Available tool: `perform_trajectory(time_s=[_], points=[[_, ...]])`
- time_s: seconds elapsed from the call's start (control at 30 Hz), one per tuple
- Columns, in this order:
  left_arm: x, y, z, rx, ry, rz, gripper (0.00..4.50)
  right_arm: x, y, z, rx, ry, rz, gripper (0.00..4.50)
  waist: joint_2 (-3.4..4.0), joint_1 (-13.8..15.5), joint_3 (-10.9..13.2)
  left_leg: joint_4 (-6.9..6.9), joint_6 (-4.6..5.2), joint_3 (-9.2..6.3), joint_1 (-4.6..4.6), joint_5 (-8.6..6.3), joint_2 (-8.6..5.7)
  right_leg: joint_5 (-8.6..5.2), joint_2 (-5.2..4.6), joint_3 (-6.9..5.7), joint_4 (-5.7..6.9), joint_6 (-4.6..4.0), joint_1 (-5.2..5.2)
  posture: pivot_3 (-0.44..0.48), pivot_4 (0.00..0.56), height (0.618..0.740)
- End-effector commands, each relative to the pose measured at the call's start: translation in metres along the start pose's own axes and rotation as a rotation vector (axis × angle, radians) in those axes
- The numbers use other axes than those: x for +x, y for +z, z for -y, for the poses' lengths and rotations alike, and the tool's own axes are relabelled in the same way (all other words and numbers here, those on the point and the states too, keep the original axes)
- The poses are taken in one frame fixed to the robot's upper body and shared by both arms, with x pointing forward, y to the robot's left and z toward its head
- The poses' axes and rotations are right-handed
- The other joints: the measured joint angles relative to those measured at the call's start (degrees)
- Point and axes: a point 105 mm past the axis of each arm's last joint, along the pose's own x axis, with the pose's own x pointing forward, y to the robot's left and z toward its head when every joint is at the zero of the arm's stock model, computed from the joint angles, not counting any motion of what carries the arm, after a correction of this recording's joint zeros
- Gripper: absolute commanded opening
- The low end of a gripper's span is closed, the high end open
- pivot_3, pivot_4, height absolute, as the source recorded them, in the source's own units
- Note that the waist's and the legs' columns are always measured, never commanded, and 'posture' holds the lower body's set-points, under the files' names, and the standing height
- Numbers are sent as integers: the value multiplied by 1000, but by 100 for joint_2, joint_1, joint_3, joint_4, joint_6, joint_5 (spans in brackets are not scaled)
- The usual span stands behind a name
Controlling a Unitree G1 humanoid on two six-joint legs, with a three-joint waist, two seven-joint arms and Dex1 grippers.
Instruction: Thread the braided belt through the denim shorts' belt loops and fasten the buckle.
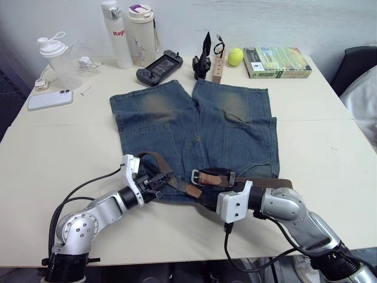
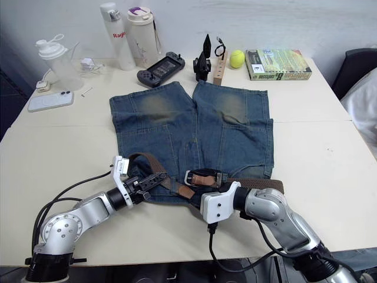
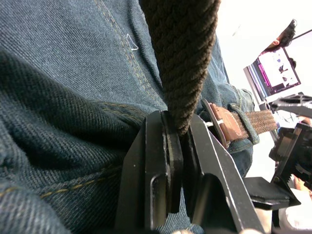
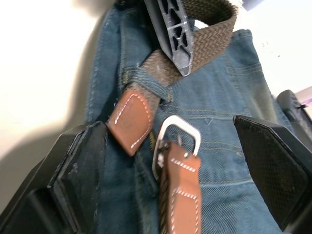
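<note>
At the near waistband of the denim shorts (image 1: 194,127), left end effector (image 1: 154,181) clamps the braided belt (image 3: 183,58), which curves in a slack loop; right end effector (image 4: 170,161) gapes around the unfastened buckle (image 4: 176,139), likely for fastening.

Bottles (image 1: 132,32), phone (image 1: 50,99), tennis ball (image 1: 235,56), book (image 1: 277,62)
</note>
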Motion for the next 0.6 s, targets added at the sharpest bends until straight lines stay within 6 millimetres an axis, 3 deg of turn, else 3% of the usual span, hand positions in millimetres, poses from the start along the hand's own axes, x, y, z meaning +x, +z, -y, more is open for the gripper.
perform_trajectory(time_s=[0.03,0.37,0.47,0.6], points=[[0,-1,7,10,-37,-7,0,2,9,6,-31,-35,32,4405,0,0,0,0,0,0,0,0,0,0,0,0,0,0,0,0,150,720],[-1,-1,7,9,-31,-2,0,2,15,11,-43,-42,59,4405,0,-4,0,0,-1,-1,0,0,0,0,1,0,1,0,0,0,150,720],[-1,-2,6,8,-28,-1,0,2,15,10,-44,-36,63,3676,0,-5,0,0,0,0,0,1,0,0,1,0,1,0,0,0,150,720],[-1,-3,6,5,-25,-1,0,2,17,8,-44,-25,73,2073,0,-5,0,0,0,-1,1,1,0,0,1,0,2,0,0,0,150,720]])
